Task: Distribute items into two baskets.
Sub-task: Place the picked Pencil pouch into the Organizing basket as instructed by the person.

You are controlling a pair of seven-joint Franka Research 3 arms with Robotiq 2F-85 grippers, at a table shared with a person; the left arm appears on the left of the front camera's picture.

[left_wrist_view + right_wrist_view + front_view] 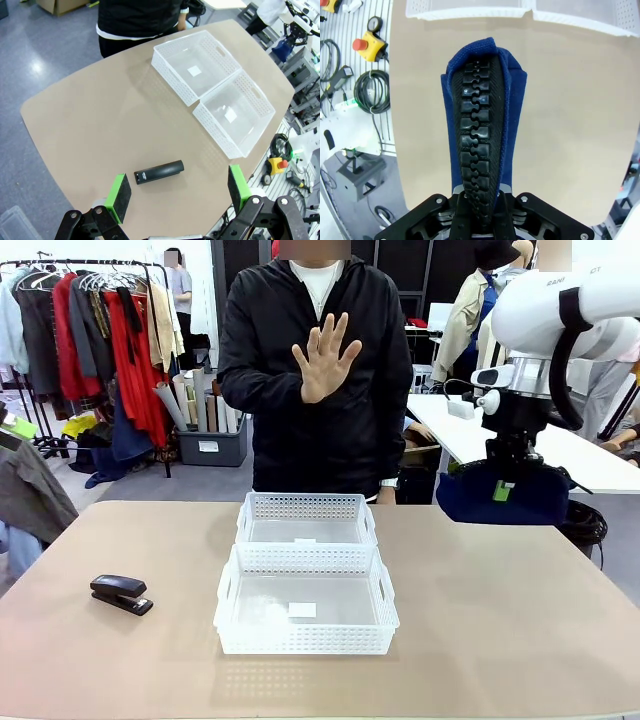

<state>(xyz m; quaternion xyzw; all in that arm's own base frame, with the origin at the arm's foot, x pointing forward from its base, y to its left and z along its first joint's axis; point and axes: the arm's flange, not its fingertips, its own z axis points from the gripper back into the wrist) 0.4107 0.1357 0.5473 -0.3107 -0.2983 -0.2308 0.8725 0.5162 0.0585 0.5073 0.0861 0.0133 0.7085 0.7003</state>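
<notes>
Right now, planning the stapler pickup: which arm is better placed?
Left: the left gripper hovers open above the stapler; the right gripper is shut on the pouch.

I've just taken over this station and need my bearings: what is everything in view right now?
pouch: one, navy blue, held off the table at its right side
stapler: one, black, lying on the table's left side
near basket: one, white, table centre
far basket: one, white, directly behind the near basket
table: one, tan
person's hand: one, raised palm out, beyond the far basket
left gripper: one, open, above the stapler
right gripper: one, shut on the pouch
</notes>
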